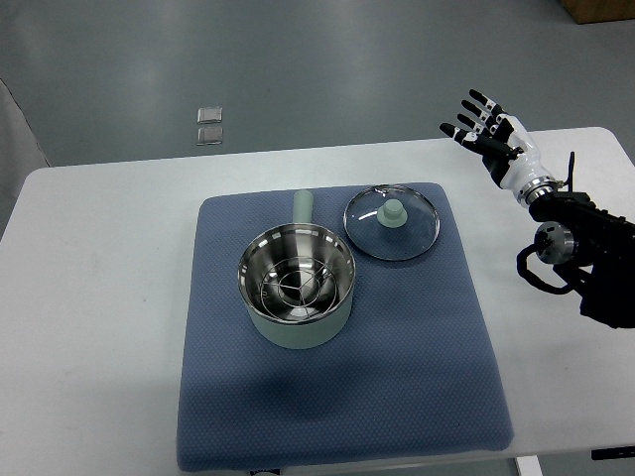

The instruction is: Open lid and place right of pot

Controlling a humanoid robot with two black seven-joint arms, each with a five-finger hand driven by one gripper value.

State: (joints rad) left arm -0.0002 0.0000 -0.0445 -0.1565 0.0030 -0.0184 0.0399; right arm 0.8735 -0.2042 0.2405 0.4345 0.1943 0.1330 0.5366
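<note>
Lid (pixel 391 222) flat right of pot (pixel 297 288), right robot hand (pixel 487 131) apart, empty

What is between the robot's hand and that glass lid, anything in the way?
Nothing visible. The right hand hangs open above the table's far right corner, and only bare table and blue mat lie between it and the lid, which already rests right of the pot.

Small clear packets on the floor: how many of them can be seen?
2. One small clear packet lies on the grey floor beyond the table's far edge, and the second packet lies just nearer to the table, almost touching the first. None seems hidden.
</note>
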